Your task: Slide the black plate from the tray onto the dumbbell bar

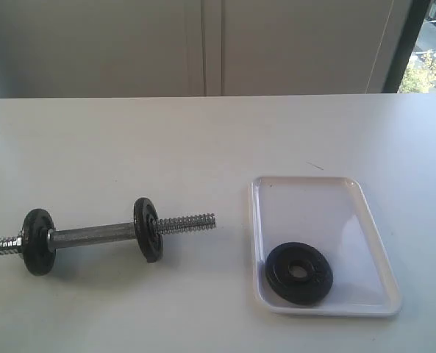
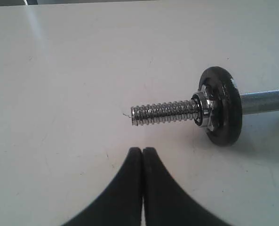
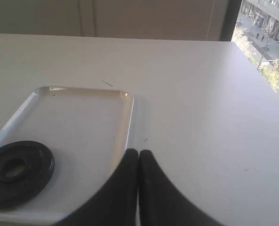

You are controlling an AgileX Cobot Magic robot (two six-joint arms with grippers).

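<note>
— What lies in front of you, biggest first?

— A white table [image 1: 203,147] under everything; on it, to my right, the tray [image 1: 313,209], white and glossy, its long side running away from the exterior camera; to my left the dumbbell bar [image 1: 93,235], lying on the table well apart from the tray.

— Which way does the bar point?

— Its long axis runs left to right across the exterior view, the right end slightly farther back; two small black discs [image 1: 147,229] stand on edge on it, the grey shaft between them; the bare threaded end [image 1: 188,222] points toward the tray, and the other end runs off the picture's left edge.

— And the black plate?

— The black plate [image 1: 300,273] lies flat inside the tray, hole facing up, in the near corner on the bar's side, close to the lip.

— Your grippers?

— My left gripper [image 2: 142,154] is closed, fingers pressed together on nothing, above the table near the bar's other threaded tip; my right gripper [image 3: 138,155] is likewise closed and empty, over the tray's edge, the plate off to one side.
</note>
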